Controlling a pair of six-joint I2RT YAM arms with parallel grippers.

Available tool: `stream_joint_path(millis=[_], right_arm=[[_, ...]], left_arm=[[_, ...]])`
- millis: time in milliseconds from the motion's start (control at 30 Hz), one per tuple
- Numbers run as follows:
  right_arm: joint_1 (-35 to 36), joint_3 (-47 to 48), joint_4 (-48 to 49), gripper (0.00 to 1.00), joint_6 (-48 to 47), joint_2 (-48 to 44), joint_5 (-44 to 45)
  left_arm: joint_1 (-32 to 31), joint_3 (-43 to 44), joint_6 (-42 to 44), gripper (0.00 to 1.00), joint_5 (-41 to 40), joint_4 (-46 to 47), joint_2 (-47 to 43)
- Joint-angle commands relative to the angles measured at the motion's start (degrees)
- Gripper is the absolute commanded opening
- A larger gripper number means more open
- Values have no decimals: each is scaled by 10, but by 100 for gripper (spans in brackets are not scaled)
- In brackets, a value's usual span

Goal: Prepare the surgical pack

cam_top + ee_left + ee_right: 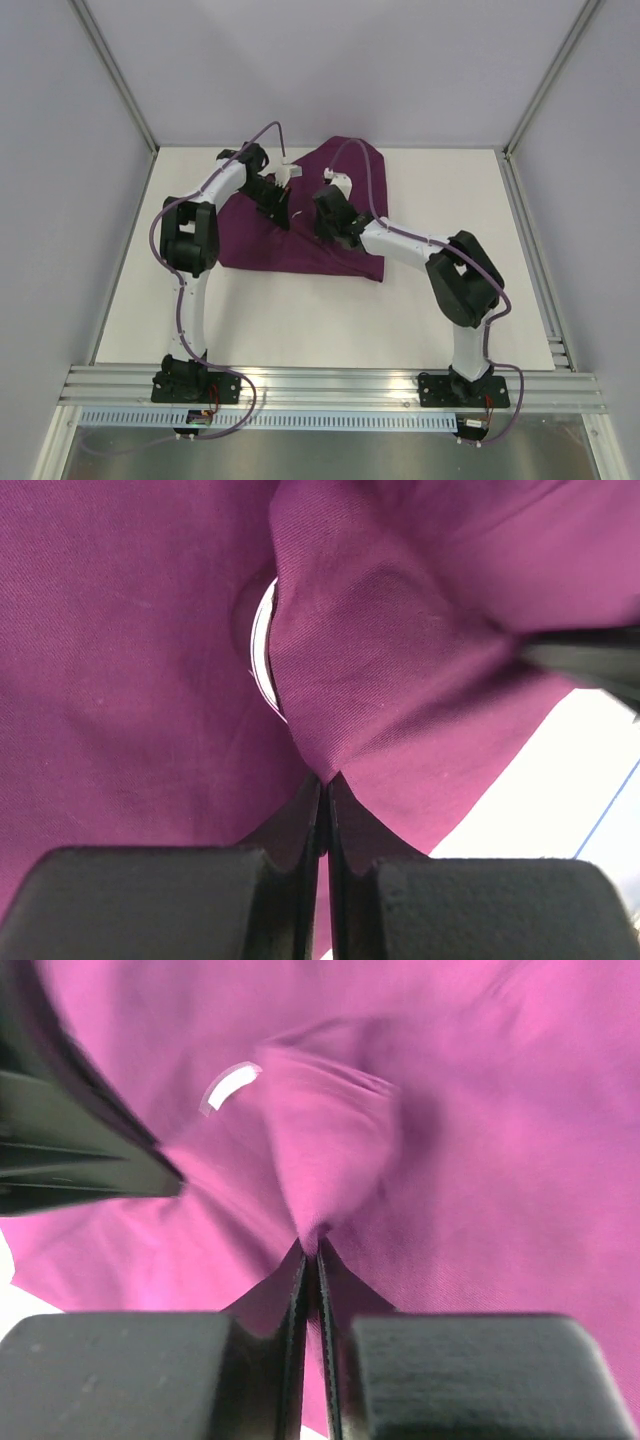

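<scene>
The dark purple cloth (300, 250) of the surgical pack lies bunched over the middle of the white table (300, 320). My left gripper (284, 218) (325, 780) is shut on a raised fold of the cloth (380, 640). Just to its right, my right gripper (338, 238) (311, 1250) is shut on another peak of the cloth (330, 1140). The white table shows through a hole in the fabric. No contents of the pack show under the cloth.
Grey enclosure walls (60, 150) surround the table. An aluminium rail (330, 385) runs along the near edge by the arm bases. Bare white table shows beside the cloth (560, 800).
</scene>
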Motion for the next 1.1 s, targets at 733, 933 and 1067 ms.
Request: stream_joint_path(millis=[733,933,1067], right_arm=[[-42,-19,-64,67,-83,-179,-44],[-143,-124,-87,64,-16,-223,-72],[-173,-169,-71,64,-15,-234,-82]], left_arm=[[78,18,-60,68,-171,11,-130],[172,-3,-76,77,-302,32,-115],[209,11,-62,81,-370,20,-48]])
